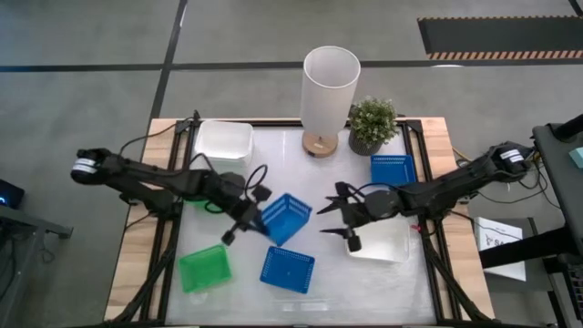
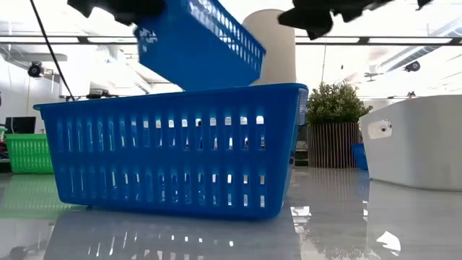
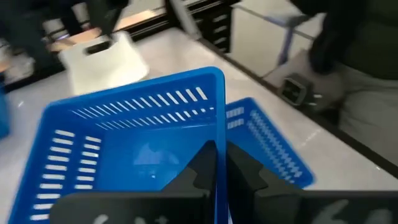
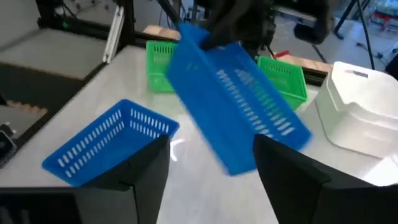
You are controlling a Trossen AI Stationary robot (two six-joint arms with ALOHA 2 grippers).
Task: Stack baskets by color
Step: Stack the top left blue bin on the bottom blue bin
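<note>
My left gripper [image 1: 256, 214] is shut on a blue basket [image 1: 287, 219] that hangs tilted over the middle of the table. A second blue basket [image 1: 288, 269] rests on its bottom just nearer the front edge, and a third [image 1: 393, 169] sits at the far right. My right gripper [image 1: 330, 219] stands open to the right of the held basket [image 4: 239, 106], its fingers apart and touching nothing. Two green baskets [image 4: 161, 56] [image 4: 283, 74] lie on the left side. White baskets [image 1: 387, 244] sit at the far left [image 1: 223, 139] and under my right arm. My left gripper pinches one side wall of the blue basket near its rim [image 3: 217, 146], one finger inside the basket and one outside. The fingers come from the table's left, slanting a little downward. The basket is lifted clear and tilted, above the blue basket [image 3: 267, 143] on the table.
A tall white cylinder lamp [image 1: 330, 91] and a potted plant [image 1: 372, 123] stand at the far edge. Black frame rails run along the table's left and right sides. Bare tabletop shows near the front right.
</note>
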